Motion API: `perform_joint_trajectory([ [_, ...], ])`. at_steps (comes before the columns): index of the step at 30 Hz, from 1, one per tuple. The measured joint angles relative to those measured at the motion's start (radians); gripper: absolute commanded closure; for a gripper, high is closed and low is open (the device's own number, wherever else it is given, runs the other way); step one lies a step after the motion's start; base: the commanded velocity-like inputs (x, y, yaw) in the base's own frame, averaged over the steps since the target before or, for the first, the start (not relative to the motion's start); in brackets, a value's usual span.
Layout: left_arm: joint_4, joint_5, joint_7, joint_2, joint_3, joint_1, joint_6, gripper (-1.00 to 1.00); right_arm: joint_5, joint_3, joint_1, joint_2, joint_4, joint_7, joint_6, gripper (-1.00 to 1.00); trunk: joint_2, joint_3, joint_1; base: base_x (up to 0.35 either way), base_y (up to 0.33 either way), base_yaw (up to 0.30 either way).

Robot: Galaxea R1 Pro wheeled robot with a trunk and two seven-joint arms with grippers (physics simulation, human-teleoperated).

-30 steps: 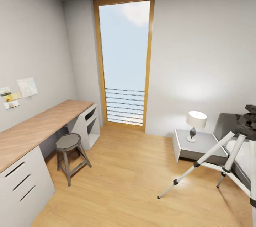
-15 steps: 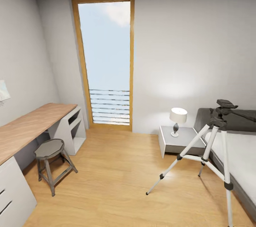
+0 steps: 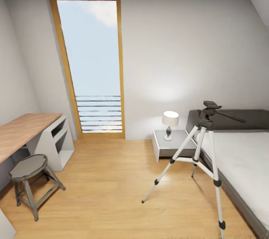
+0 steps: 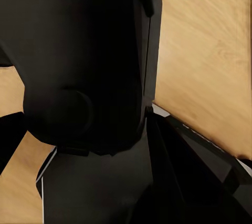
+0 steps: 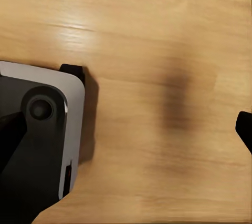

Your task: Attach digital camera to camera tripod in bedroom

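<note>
1. Across the last second our head view swung to the right. The window [image 3: 91, 63], desk [image 3: 22, 134] and stool [image 3: 30, 179] slid toward nine o'clock, and the bed [image 3: 239, 156] came in at four o'clock. We read this as the camera turning, not the furniture moving.
2. The camera tripod [image 3: 201, 145], cut off at the three o'clock edge a second before, stood whole in the head view at about four o'clock. Its legs were spread on the wood floor [image 3: 112, 186], its head was upright, and its pan handle pointed toward three o'clock.
3. It stood just beside the bed's near edge, in front of the nightstand [image 3: 172, 145] carrying the small lamp [image 3: 170, 123].
4. Nothing sat on the tripod head, so we judged the attaching not yet begun.
5. We could not find the digital camera in any picture and could not say where it lay.
6. In both wrist views we saw dark robot bodywork over floorboards. The right pincer's fingertips stood wide apart with nothing held between them; the left's were not plain, so we could not tell how far that pincer stood open or whether it held anything.
7. With the tripod now framed, we judged the turn had served to locate it.
</note>
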Motion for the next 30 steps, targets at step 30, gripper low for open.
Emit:
perform_joint_trajectory([
  [30,0.0,0.001,-0.001,0.003,0.001,0.0,0.003,1.0,0.007,0.006,0.0,0.003,-0.001,0.003,0.008,-1.0,0.0,0.0,0.0,0.072,-0.134,-0.148],
])
